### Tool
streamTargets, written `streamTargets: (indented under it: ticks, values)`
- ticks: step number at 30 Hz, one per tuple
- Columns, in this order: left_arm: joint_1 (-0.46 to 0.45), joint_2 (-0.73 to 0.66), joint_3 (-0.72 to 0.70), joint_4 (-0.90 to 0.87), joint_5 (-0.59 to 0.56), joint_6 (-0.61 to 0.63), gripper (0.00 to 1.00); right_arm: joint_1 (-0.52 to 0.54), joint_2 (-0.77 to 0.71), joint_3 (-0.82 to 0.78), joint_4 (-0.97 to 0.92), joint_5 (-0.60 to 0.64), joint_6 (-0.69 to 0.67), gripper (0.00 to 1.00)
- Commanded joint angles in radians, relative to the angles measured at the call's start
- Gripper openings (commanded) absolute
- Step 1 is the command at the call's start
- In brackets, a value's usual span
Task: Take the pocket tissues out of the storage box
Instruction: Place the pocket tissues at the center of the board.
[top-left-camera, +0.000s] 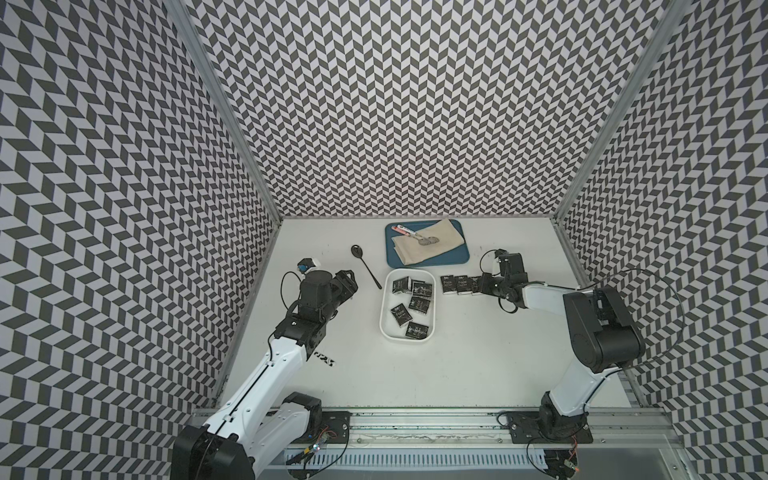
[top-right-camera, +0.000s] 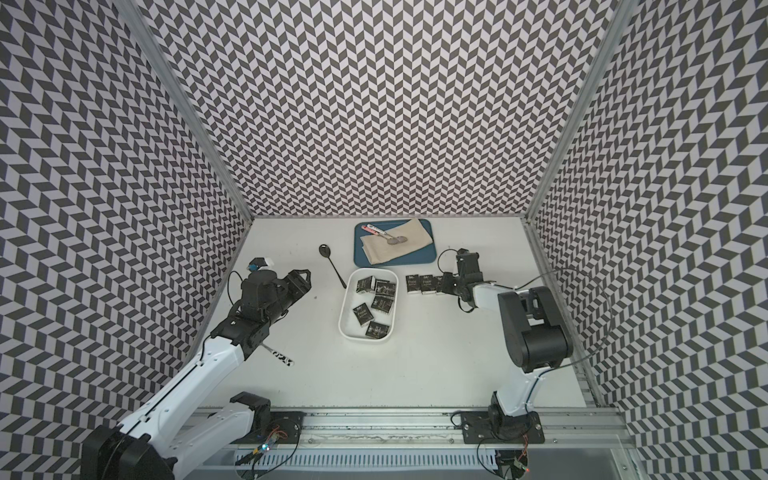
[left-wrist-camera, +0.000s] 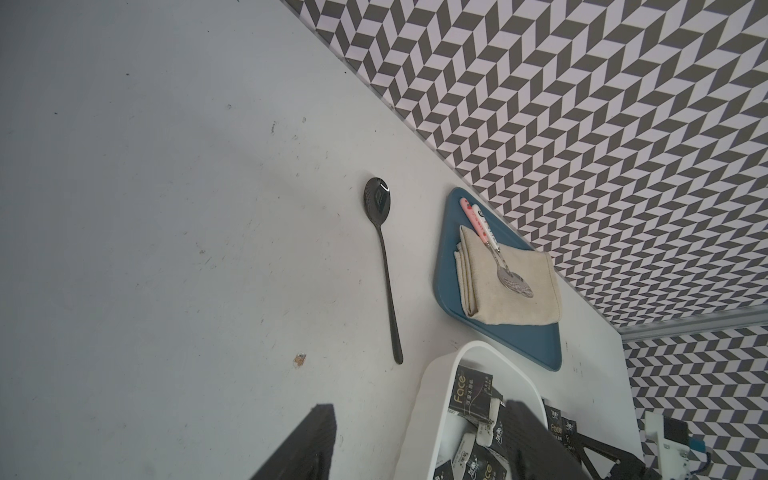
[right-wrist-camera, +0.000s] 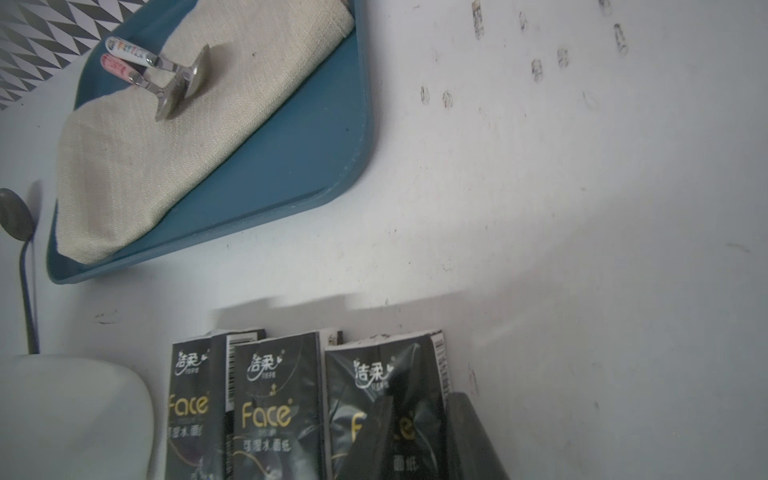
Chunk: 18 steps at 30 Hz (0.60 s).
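Pocket tissues (top-left-camera: 419, 304) are what you handle here: small flat black packets with "Face" printed on them and white barcode labels at the ends. About six of them lie in the storage box (top-left-camera: 390, 298), some flat on its floor and some leaning one on another. A row of three (top-left-camera: 455, 285) lies out on the desk (top-left-camera: 457, 365), just beside the box on the side of the right arm. I judge that they are very light and soft inside, so they will give under pressure and not break. The wrapper is a glossy film, however, and it may slip or crease. It seems best to take a packet across its thin sides or by a raised edge, because a packet lying flat on the floor of the box offers little to catch. The box is smooth white plastic, shallow, with rounded corners and sloping walls, and it is probably light enough to slide if you push against its wall. The right hand (right-wrist-camera: 420, 405) is low at the end of the row. Its fingers (right-wrist-camera: 469, 436) are close together, with part of the last packet (right-wrist-camera: 374, 374) between them and the film creased there, so I take it as gripping this packet. The left hand (top-left-camera: 349, 283) hangs over bare desk on the other side of the box, with the fingers wide apart and nothing between them. Behind the box is a matte blue tray (top-left-camera: 451, 259) with a folded beige woven cloth (top-left-camera: 434, 247), and a thin black metal spoon (top-left-camera: 365, 266) lies near.
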Motion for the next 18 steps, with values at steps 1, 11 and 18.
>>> streamTargets:
  ticks: [1,11,18]
  values:
    - [-0.004,-0.012,-0.008,0.012,0.001,0.004,0.69,0.011,0.009,0.007,-0.001,0.015,0.012,0.26]
    - [-0.004,-0.018,0.0,-0.003,-0.008,0.011,0.69,0.023,-0.09,0.082,-0.065,0.065,-0.025,0.33]
    - [-0.004,-0.011,-0.003,-0.004,-0.017,0.014,0.69,0.159,-0.165,0.15,-0.139,0.081,-0.139,0.39]
